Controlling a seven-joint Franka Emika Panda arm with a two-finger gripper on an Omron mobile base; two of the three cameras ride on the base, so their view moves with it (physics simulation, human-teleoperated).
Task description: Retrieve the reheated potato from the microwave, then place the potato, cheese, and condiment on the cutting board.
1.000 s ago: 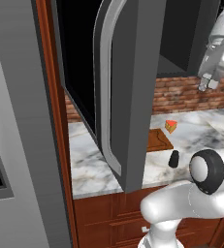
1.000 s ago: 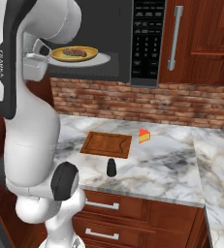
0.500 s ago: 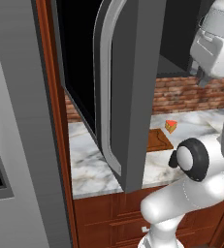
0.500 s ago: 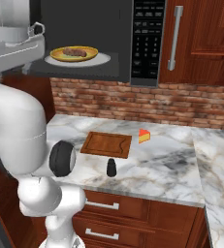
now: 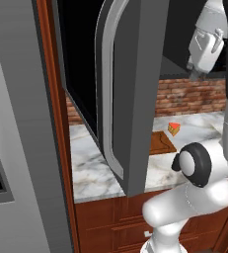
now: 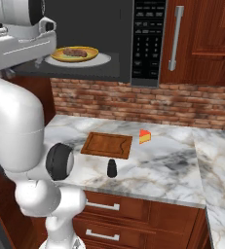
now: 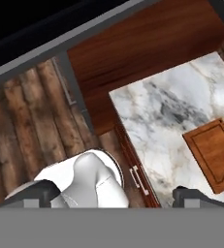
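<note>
The white two-finger gripper (image 7: pixel 113 196) has its jaws spread wide with nothing between them; in the hand view its dark tips sit at the bottom corners, looking down on marble counter and wood floor. In the right base view the hand hangs at the upper left, just beside the open cavity of the dark grey box microwave (image 6: pixel 133 41). Inside, upper centre of that view, a small brown potato (image 6: pixel 75 51) lies on a yellow plate (image 6: pixel 87 54).

Lower, mid-frame, the flat reddish-brown wooden cutting board (image 6: pixel 107 145) rests on the counter, the small yellow-orange cheese wedge (image 6: pixel 144 136) just beside its right corner, the tiny black condiment bottle (image 6: pixel 112 168) near its front edge.

The potato is likely firm, light and rounded, so it may roll; pinching across its narrow middle looks safest. The bottle seems slick and tippy.
</note>
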